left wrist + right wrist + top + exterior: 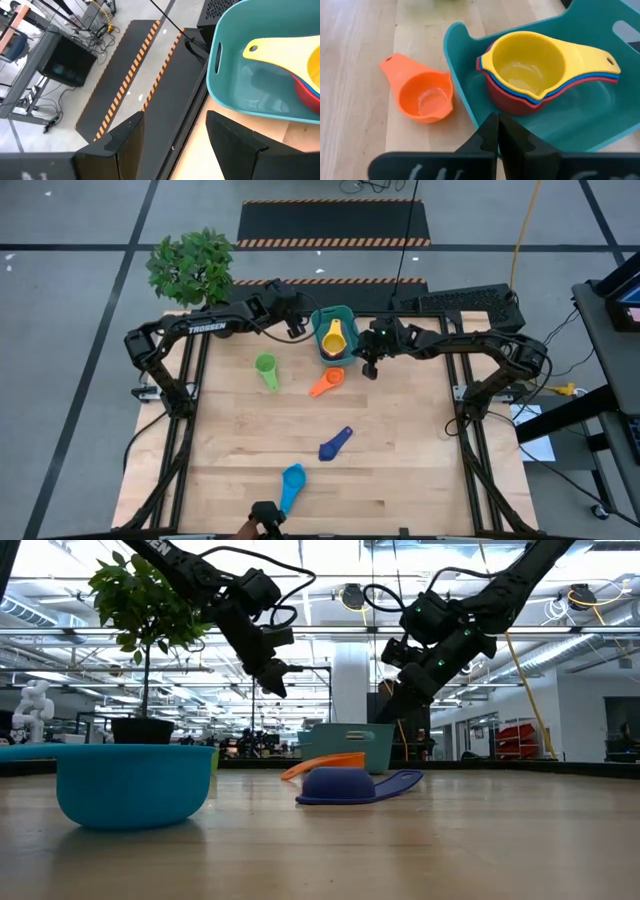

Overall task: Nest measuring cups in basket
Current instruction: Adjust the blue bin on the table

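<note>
The teal basket (333,315) stands at the table's far edge and holds a nested stack of measuring cups, yellow (527,62) on top, then blue and red. On the wood lie a green cup (266,370), an orange cup (422,95), a dark blue cup (336,443) and a light blue cup (291,483). My left gripper (172,145) hangs open and empty above the far edge, just left of the basket. My right gripper (497,135) is shut and empty. It hovers off the basket's right near corner, above the table.
A potted plant (190,270) stands at the far left corner. A black perforated box lies beyond the far right edge. Bare wood stretches across the table's middle and right side.
</note>
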Controlling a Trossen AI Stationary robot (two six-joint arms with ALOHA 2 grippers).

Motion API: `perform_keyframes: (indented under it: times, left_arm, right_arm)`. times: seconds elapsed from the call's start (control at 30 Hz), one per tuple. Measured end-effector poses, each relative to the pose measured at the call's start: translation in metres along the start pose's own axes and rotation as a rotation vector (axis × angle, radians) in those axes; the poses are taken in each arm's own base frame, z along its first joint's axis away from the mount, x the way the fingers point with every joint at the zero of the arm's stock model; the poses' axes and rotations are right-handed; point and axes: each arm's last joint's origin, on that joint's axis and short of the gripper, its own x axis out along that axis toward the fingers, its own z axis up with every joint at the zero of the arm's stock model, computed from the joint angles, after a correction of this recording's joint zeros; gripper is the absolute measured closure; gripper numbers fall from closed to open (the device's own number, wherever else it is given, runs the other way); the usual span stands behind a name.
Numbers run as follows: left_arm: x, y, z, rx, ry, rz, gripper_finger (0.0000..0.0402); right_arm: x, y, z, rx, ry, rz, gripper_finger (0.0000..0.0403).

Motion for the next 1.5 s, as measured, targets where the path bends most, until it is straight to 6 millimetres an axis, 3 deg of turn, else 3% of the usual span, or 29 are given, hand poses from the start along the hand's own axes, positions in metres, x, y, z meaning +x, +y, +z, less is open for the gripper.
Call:
perform_keyframes:
  times: [0.3,0.47,0.7,0.93,1.2,1.5]
  left_arm:
    - [0.000,0.000,0.000,0.000,0.000,-0.001,0.0186]
    - [0.000,0.000,0.000,0.002,0.000,-0.001,0.0186]
    - [0.000,0.000,0.000,-0.001,0.000,0.000,0.0186]
    - [0.000,-0.001,0.000,-0.017,-0.013,-0.026,0.0186]
    - [0.000,-0.001,0.000,-0.019,-0.018,-0.039,0.0186]
    - [0.000,-0.001,0.000,-0.021,-0.018,-0.038,0.0186]
  right_arm:
    - [-0.008,0.011,0.011,-0.026,-0.054,0.023,0.0402]
    - [-0.005,0.027,0.014,-0.013,-0.079,0.164,0.0402]
    - [0.009,0.040,-0.006,-0.029,-0.018,0.092,0.0402]
    - [0.008,0.026,-0.013,-0.035,0.018,-0.130,0.0402]
    - [0.002,-0.003,-0.018,-0.036,0.022,-0.218,0.0402]
    - [-0.009,-0.038,-0.014,-0.043,-0.091,-0.350,0.0402]
